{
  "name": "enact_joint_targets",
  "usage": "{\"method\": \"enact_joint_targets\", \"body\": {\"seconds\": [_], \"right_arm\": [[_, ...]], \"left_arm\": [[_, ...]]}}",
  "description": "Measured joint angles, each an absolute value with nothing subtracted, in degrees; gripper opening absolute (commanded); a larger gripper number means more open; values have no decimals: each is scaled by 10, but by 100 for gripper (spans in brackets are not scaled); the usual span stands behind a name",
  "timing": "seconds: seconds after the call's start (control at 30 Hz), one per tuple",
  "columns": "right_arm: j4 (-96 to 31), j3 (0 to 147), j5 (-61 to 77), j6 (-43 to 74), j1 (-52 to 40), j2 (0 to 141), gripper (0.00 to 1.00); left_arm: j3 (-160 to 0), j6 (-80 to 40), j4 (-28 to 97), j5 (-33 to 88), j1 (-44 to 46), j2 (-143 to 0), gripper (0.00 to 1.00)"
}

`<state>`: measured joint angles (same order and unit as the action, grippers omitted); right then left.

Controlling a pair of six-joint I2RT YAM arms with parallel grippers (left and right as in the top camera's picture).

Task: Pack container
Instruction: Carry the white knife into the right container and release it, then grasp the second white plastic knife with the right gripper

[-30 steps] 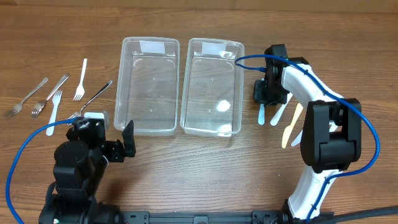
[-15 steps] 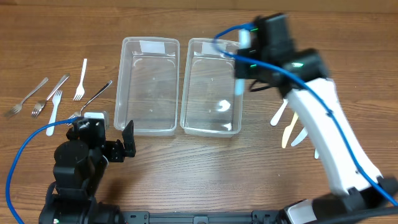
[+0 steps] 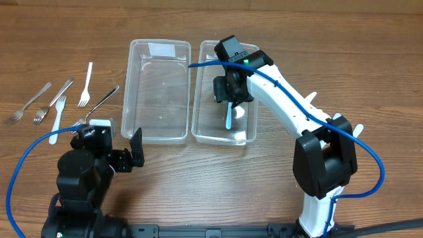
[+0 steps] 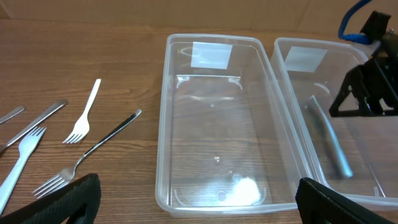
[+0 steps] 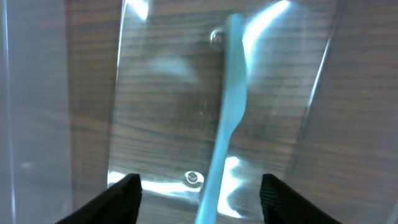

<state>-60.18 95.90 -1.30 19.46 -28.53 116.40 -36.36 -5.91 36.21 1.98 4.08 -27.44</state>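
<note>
Glossy clear plastic containers [image 3: 158, 92] on matt wood-grain table [image 3: 218, 178]; blurred pale-blue utensil [image 3: 229, 119] seems plastic.

L container [image 3: 160, 42] & R container [image 3: 218, 140] side by side, mid-table. Forks [image 3: 83, 99] lie left of L container. Utensil [image 3: 229, 120] in R container, below right gripper [image 3: 230, 99].

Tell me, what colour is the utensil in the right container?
The utensil is light blue, clearest in the right wrist view.

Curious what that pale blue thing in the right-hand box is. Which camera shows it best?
Right wrist view: the blue utensil spans the frame, though blurred. Overhead, only its lower part shows below the right gripper. The left wrist view sees it through the container's open top.
</note>
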Motion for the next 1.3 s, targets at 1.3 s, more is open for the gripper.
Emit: {"method": "enact_joint_targets", "body": {"seconds": [1.3], "right_arm": [[-610, 880, -22, 274, 25, 1206, 80]], "left_arm": [[-364, -59, 364, 20, 41, -274, 100]]}}
